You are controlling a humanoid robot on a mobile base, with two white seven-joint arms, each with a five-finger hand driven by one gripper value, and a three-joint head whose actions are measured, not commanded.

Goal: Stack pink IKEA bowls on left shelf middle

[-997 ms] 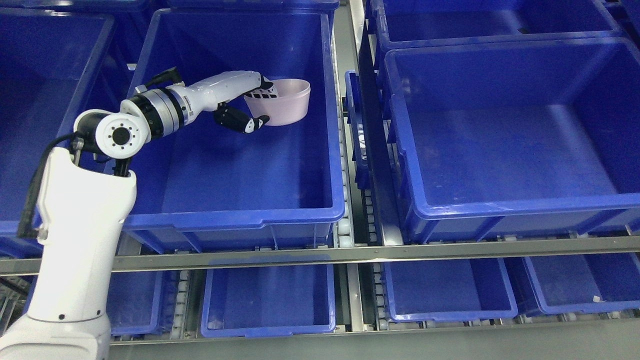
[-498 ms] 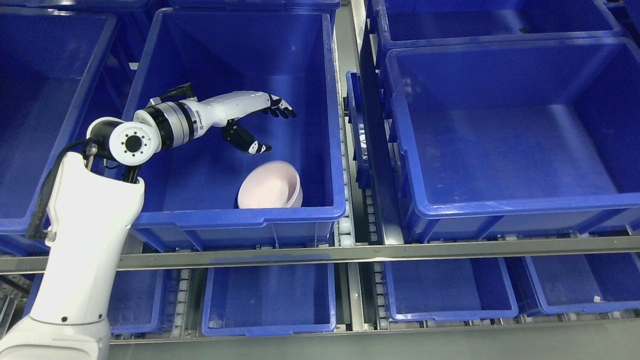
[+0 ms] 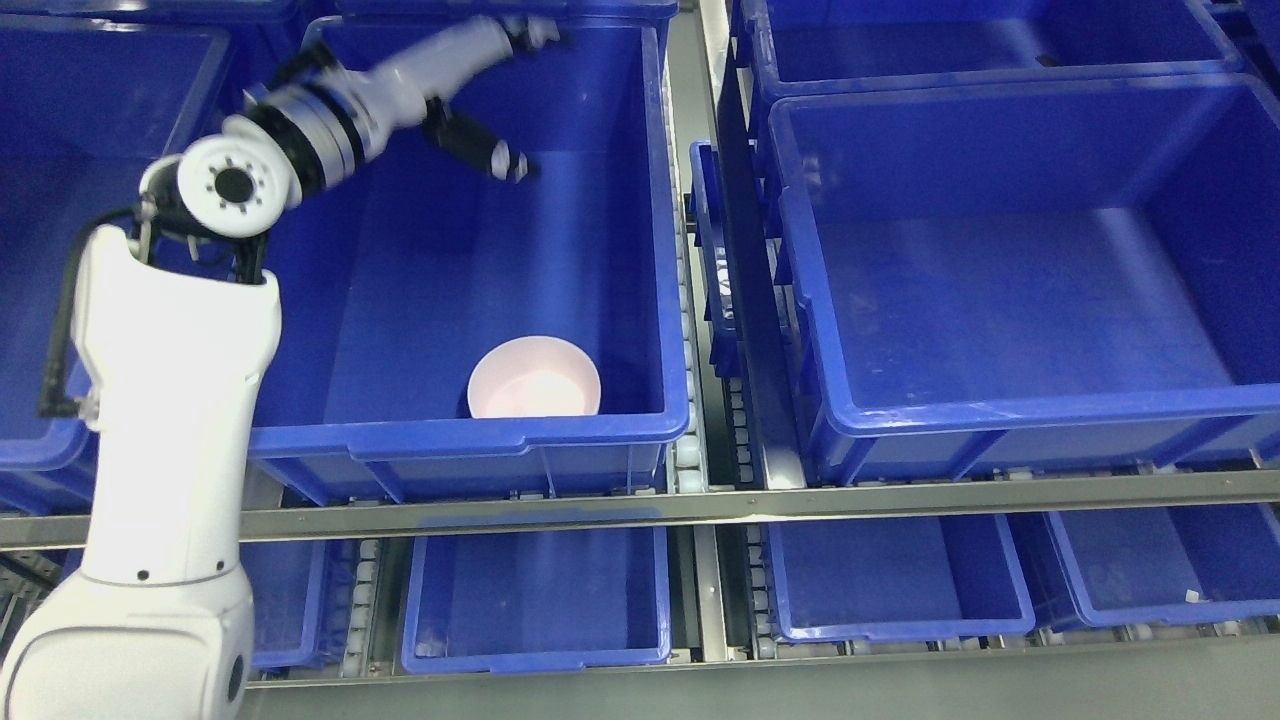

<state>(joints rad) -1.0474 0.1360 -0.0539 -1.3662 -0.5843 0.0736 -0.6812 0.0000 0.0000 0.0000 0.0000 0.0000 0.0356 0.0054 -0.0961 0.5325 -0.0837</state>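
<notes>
One pink bowl (image 3: 534,379) stands upright on the floor of the large blue bin (image 3: 470,432) on the left middle shelf, close to the bin's near wall. My left hand (image 3: 520,95) is raised high over the far end of that bin, well apart from the bowl, blurred by motion. Its fingers (image 3: 538,30) are spread and its thumb (image 3: 500,160) sticks out below; it holds nothing. The white left arm (image 3: 170,400) rises from the lower left. The right arm does not show.
A second large blue bin (image 3: 1020,410) sits to the right across a grey roller rail (image 3: 700,300). More blue bins (image 3: 540,600) stand on the shelf below, behind a grey front bar (image 3: 700,505). Another bin (image 3: 60,200) stands at far left.
The left hand let go of the pink bowl, which dropped and settled upright by the bin's near wall. The open hand has since swung up toward the bin's far edge.
</notes>
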